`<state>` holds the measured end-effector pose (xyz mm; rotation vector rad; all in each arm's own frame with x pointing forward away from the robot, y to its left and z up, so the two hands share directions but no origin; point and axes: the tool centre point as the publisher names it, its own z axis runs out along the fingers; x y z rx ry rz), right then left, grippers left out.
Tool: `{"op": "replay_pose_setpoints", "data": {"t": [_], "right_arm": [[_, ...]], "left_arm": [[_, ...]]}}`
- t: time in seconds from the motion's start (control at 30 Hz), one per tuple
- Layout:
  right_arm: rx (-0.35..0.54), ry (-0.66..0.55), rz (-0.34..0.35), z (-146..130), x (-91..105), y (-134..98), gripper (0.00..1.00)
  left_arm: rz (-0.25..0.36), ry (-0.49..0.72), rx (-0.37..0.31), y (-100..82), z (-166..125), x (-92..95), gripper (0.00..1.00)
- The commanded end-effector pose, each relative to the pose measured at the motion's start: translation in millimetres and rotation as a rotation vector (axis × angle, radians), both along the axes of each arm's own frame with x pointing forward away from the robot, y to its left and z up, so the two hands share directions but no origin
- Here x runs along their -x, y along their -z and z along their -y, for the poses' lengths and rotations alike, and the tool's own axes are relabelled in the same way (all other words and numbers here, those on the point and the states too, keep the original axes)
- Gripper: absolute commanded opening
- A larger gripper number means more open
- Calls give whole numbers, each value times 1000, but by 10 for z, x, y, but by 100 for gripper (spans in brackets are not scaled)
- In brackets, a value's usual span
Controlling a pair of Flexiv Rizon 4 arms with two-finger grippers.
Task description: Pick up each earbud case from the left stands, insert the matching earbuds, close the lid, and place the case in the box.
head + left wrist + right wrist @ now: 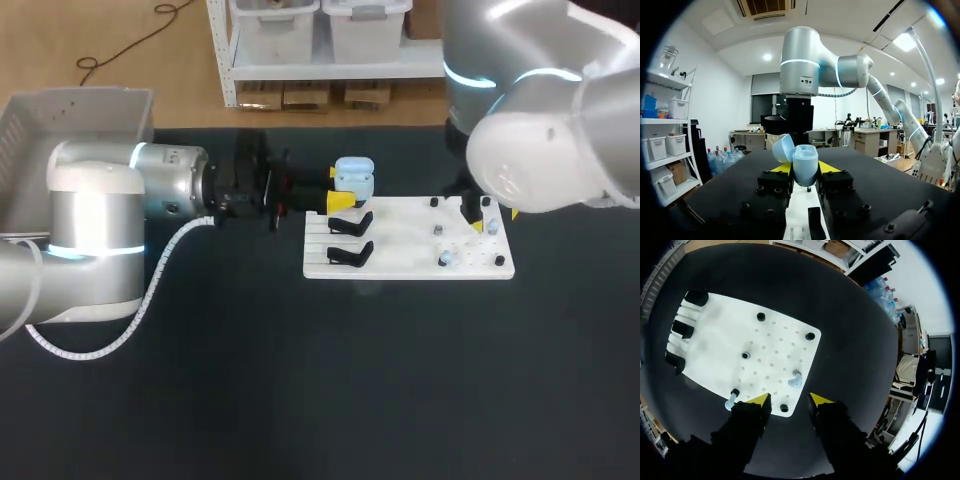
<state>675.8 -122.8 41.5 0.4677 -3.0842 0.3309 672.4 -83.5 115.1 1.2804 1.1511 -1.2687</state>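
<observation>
Head view: matte black worktop (300, 380). A flat white board (400, 262) lies toward its far edge. The left gripper (340, 188) sits at the board's far left corner, fingers pinching a glossy light-blue earbud case (354, 176) with a rounded shape. Two black curved stands (350, 255) sit on the board's left edge, nearer than the case. The right gripper (495, 220) hangs over the board's right edge. A grey plastic box (80, 95) stands at the worktop's far left corner. Left wrist view: the earbud case (805, 167) is clamped from both sides between the left gripper (805, 175) fingers, with its domed lid (782, 148) flipped open. The board (799, 210) is under it. Right wrist view: the right gripper (789, 401) has its fingers spread and holds nothing, over the board's (720, 340) edge. The board is dotted with small holes and round black pegs (760, 317). One pale earbud (795, 379) stands just ahead of the fingers and a second earbud (731, 401) is beside one tip. Black stands (682, 329) line the left edge.
</observation>
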Motion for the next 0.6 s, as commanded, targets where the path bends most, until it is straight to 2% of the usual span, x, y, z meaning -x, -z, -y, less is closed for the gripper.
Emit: {"op": "replay_pose_setpoints", "data": {"t": [0.03,0.23,0.3,0.43,0.6], "right_arm": [[18,19,12,6,-1,71,47],[37,98,35,46,-16,96,49],[56,135,66,62,-32,67,49],[38,210,117,61,-41,-1,50],[30,261,123,25,-3,-14,49]], "left_arm": [[0,1,1,5,-1,-5,0],[0,1,1,5,-1,-5,0],[0,1,1,5,-1,-5,0],[0,1,1,5,-1,-5,0],[0,1,1,5,-1,-5,0]]}}
